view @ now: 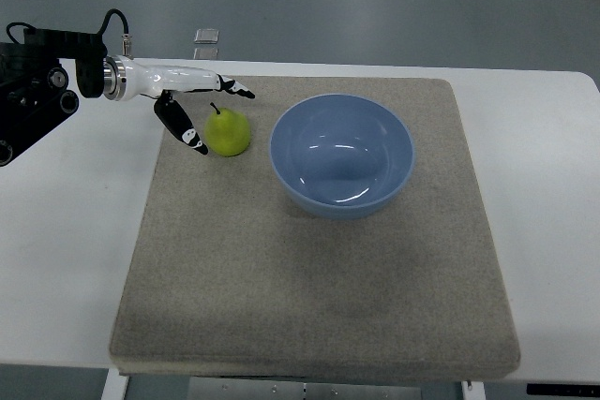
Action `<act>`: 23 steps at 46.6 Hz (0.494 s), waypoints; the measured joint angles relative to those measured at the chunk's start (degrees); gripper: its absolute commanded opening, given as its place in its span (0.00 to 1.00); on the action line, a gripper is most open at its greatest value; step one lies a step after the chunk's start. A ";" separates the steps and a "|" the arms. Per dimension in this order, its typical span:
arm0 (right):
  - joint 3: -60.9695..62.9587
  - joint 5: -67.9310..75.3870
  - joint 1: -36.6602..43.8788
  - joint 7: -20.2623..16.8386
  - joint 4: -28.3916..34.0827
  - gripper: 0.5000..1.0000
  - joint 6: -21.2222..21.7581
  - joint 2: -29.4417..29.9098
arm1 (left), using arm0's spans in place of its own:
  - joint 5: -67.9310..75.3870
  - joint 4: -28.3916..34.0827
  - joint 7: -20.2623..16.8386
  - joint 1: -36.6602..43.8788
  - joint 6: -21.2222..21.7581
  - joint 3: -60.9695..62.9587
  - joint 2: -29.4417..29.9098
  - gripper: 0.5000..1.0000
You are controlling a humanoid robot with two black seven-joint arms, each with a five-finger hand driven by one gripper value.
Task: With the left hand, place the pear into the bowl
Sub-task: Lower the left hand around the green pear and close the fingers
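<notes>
Pear (228, 132) sits upright on the grey mat (309, 278), just left of the empty blue bowl (342, 155); the left hand (208, 117) reaches around it, fingers spread, gripping nothing yet. Closing off-centre could squirt the round fruit away across the desk (66, 259)

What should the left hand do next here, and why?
Probably close the fingers around the pear. The left hand is open right beside it, thumb low on its left side and other fingers reaching above it, but no grip shows yet. The pear stands on the mat, just left of the empty blue bowl.
</notes>
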 measured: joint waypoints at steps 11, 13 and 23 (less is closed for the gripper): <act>-0.01 0.00 0.01 -0.02 0.00 0.85 0.00 0.00 | 3.53 2.86 0.08 0.45 3.89 0.99 -2.60 0.97; -0.01 0.00 0.01 -0.02 0.00 0.85 0.00 0.00 | 3.46 2.93 0.08 0.50 3.92 1.31 -2.63 0.97; 0.00 0.00 0.01 0.02 0.00 0.85 0.00 0.00 | 3.16 2.95 0.09 0.64 4.01 1.53 -3.10 0.97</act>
